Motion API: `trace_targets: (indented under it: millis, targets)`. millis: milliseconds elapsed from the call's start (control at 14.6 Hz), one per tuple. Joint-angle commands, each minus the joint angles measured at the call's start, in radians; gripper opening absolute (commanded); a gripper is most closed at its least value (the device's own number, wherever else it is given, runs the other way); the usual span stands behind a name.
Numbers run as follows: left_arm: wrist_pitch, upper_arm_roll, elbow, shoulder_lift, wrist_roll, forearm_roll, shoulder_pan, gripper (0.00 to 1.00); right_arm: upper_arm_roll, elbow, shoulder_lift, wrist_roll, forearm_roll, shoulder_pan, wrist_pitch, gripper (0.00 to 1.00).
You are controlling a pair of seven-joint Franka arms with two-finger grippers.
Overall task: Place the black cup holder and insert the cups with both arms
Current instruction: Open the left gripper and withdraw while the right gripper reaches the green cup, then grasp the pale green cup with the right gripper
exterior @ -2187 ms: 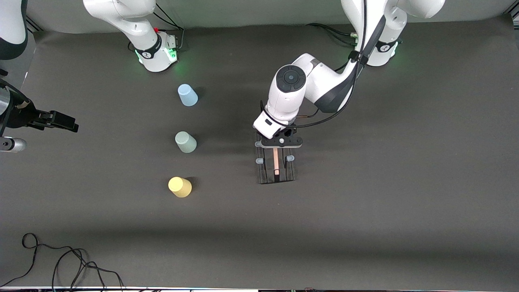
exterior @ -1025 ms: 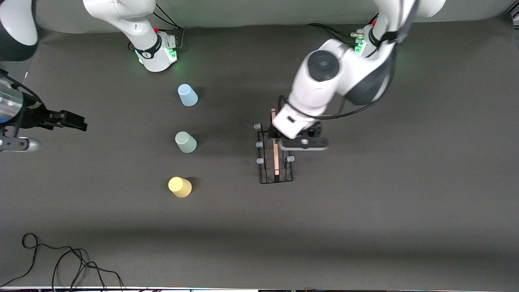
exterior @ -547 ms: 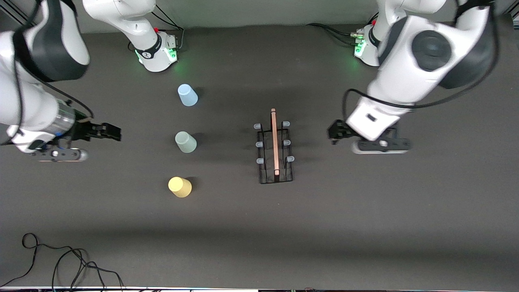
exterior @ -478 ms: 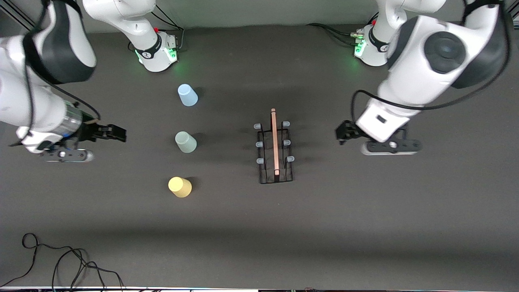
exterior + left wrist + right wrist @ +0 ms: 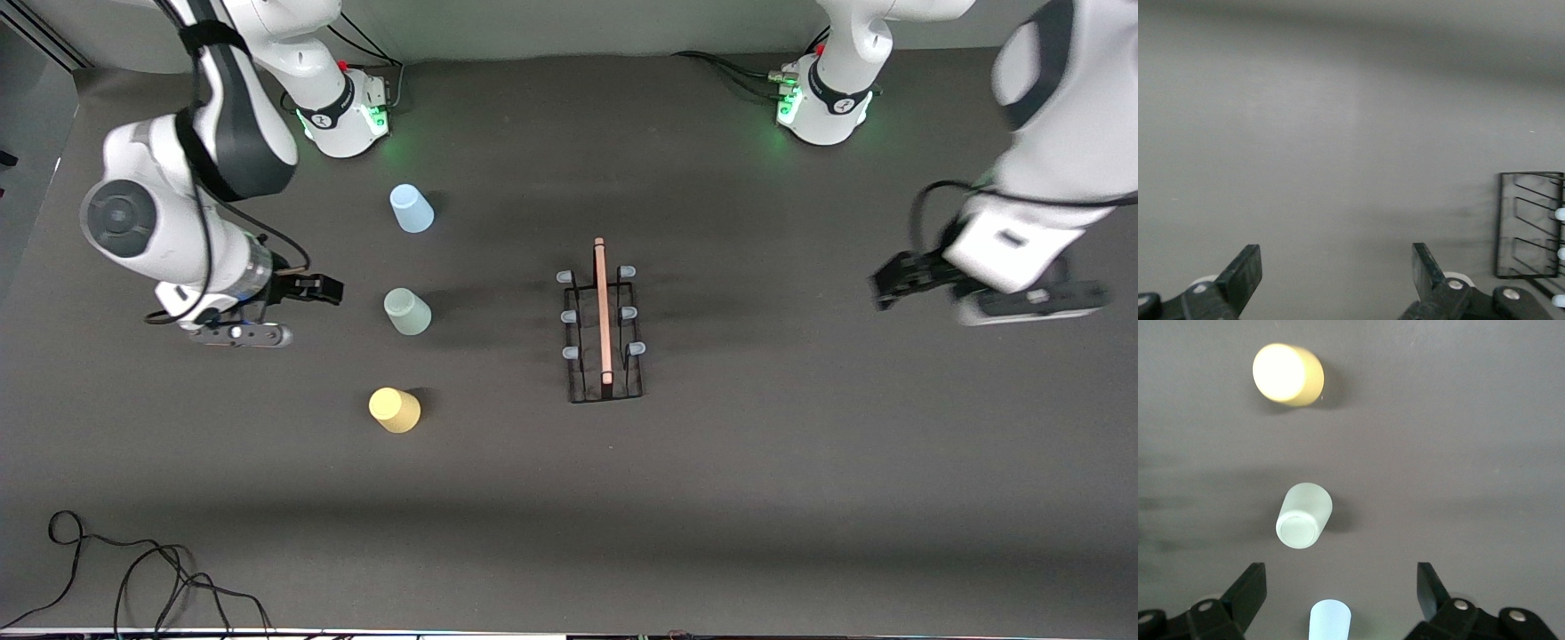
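Note:
The black cup holder (image 5: pixel 603 331) stands upright on the table's middle, its wooden rod handle on top; part of it shows in the left wrist view (image 5: pixel 1531 227). The light blue cup (image 5: pixel 411 208), pale green cup (image 5: pixel 407 311) and yellow cup (image 5: pixel 394 410) stand in a row toward the right arm's end. My right gripper (image 5: pixel 322 289) is open and empty, over the table beside the pale green cup (image 5: pixel 1303 515); its view also shows the yellow cup (image 5: pixel 1286 375) and blue cup (image 5: pixel 1330 621). My left gripper (image 5: pixel 892 283) is open and empty, over bare table toward the left arm's end.
The two green-lit arm bases (image 5: pixel 345 111) (image 5: pixel 822 107) stand along the table's edge farthest from the front camera. A loose black cable (image 5: pixel 133 569) lies at the near corner on the right arm's end. The table top is a dark mat (image 5: pixel 800 462).
My left gripper has let go of the holder's handle and swung away toward the left arm's end. My right arm has moved in toward the pale green cup. The holder stays put.

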Motion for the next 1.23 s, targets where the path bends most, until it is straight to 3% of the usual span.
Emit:
trace_targets:
  millis: [0,273,478,684,1162]
  targets:
    - [0.01,-0.015,-0.052,-0.047,0.085,0.013,0.076,1.0,-0.005,-0.124,-0.045,0.026,0.017,0.032,0.113,1.0]
    - [0.008,-0.015,-0.043,-0.021,0.134,0.013,0.082,1.0,-0.005,-0.217,-0.016,0.088,0.019,0.071,0.281,1.0]
    - [-0.002,-0.015,-0.021,-0.021,0.169,0.013,0.112,1.0,-0.006,-0.259,0.004,0.119,0.073,0.072,0.341,1.0]
    - [-0.102,-0.023,0.116,0.054,0.208,-0.001,0.155,1.0,-0.005,-0.306,0.027,0.122,0.076,0.072,0.429,1.0]
    - [-0.105,-0.03,0.14,0.114,0.224,0.013,0.139,1.0,-0.005,-0.343,0.135,0.233,0.076,0.147,0.598,1.0]
